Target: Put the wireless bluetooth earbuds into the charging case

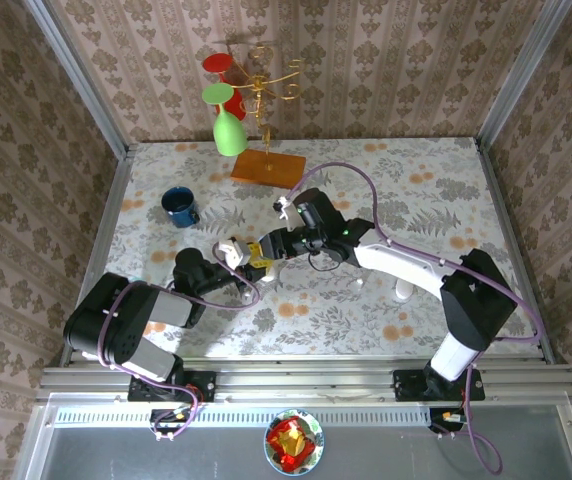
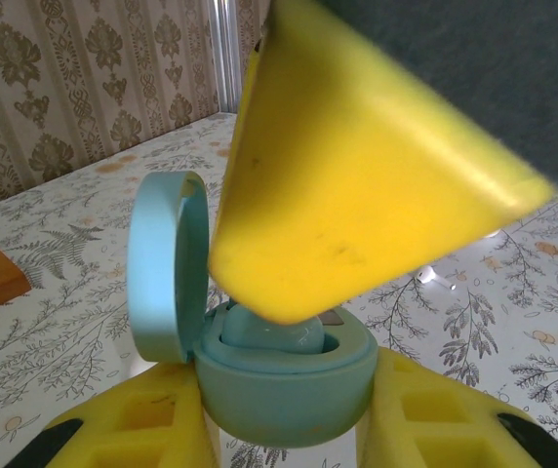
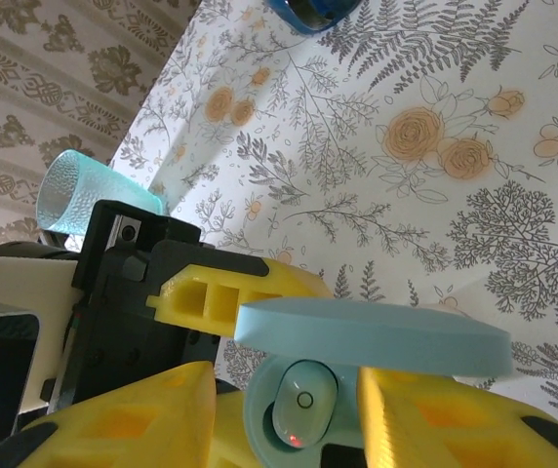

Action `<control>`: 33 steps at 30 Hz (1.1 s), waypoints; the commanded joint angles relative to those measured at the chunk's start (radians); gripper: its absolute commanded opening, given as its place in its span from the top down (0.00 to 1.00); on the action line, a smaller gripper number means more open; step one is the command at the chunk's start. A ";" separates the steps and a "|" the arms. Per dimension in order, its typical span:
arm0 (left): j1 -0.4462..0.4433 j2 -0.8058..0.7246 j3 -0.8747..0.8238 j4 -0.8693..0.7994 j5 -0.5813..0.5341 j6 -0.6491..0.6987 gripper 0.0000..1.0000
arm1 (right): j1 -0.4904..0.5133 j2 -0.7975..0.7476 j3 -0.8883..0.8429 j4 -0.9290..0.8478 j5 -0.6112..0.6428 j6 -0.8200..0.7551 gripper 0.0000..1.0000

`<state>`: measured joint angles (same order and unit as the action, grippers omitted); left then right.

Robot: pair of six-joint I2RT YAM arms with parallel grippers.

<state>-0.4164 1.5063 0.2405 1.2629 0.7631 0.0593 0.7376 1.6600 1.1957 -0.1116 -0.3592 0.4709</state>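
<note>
The left gripper [image 2: 289,434] has its jaws clamped on the base of the pale teal round plastic charging case [image 2: 289,385], whose hinged lid [image 2: 167,263] stands open. A glossy pale-teal earbud [image 3: 303,400] lies in its well. The right gripper [image 3: 289,375] straddles the bud, jaws apart and not gripping it. The likely risk is that, on pulling away, a yellow finger [image 3: 435,419] catches the lid or drags out a half-seated bud. Beyond, a dark blue mug [image 1: 179,206] stands well apart on the flowered surface [image 1: 416,180].

Matt teal plastic charging case [image 2: 284,395], glossy earbud [image 3: 303,402], smooth wooden base [image 1: 268,167]
</note>
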 commanded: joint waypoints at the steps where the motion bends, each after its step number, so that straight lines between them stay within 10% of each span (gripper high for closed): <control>1: 0.009 -0.008 0.005 0.029 0.021 -0.012 0.75 | -0.003 -0.071 -0.028 0.028 -0.012 -0.033 0.54; 22: 0.014 -0.011 0.011 0.029 0.066 -0.009 0.75 | -0.046 0.051 0.214 -0.160 -0.041 -0.004 0.53; 33: 0.022 -0.005 0.004 0.032 0.070 -0.024 0.74 | -0.046 -0.025 0.069 -0.089 -0.149 0.036 0.53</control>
<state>-0.4030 1.5066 0.2390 1.2537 0.8082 0.0528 0.6895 1.6871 1.3216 -0.2153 -0.4618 0.4736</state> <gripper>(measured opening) 0.318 0.472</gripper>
